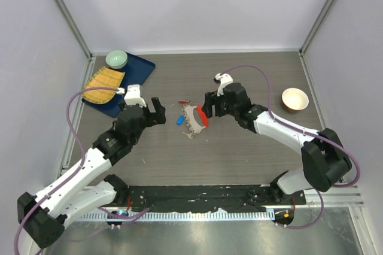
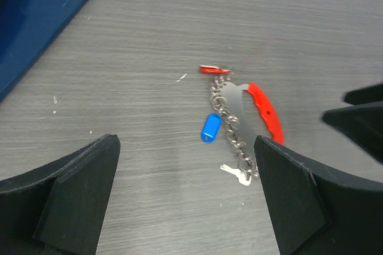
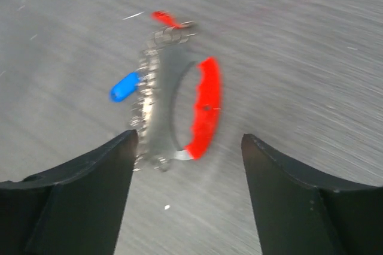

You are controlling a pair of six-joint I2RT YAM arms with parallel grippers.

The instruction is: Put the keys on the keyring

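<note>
The keyring (image 1: 192, 120) lies flat on the table between my two grippers: a pale chain with a blue tag, beside a flat metal piece with a red curved grip. The red-headed key (image 2: 212, 69) rests at the chain's far end and the silver key (image 2: 236, 173) at its near end. Both touch the chain; whether they are linked to it I cannot tell. My left gripper (image 1: 160, 111) stands open just left of the ring, holding nothing. My right gripper (image 1: 209, 106) is open just right of the red grip (image 3: 206, 105), its jaws apart with nothing in them.
A blue tray (image 1: 134, 78) at the back left carries a bamboo mat (image 1: 102, 84) and a green bowl (image 1: 116, 58). A small tan bowl (image 1: 294, 99) stands at the right. The tray's corner (image 2: 36, 9) shows in the left wrist view.
</note>
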